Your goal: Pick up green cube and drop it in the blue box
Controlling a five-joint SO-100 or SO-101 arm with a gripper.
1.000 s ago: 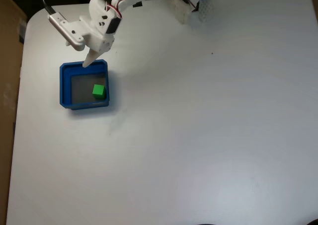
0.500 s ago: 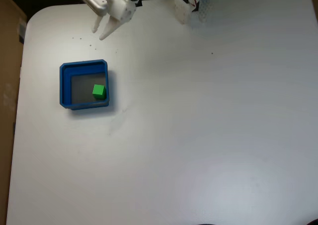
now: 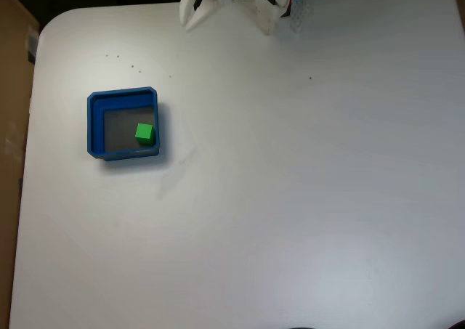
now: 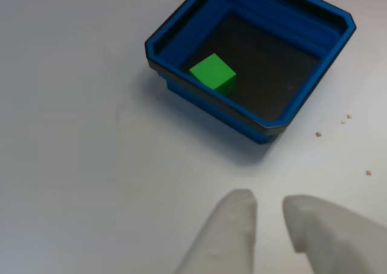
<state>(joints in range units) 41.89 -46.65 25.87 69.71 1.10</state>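
Cube dropped, arm pulled back.

Nearest in the other view, gripper (image 4: 268, 222) empty, tips slightly parted, now drawn away from the blue box (image 4: 308, 83); beyond, green cube (image 4: 213, 72) resting on its floor near one wall. Task looks finished; white table (image 3: 290, 198) otherwise bare.
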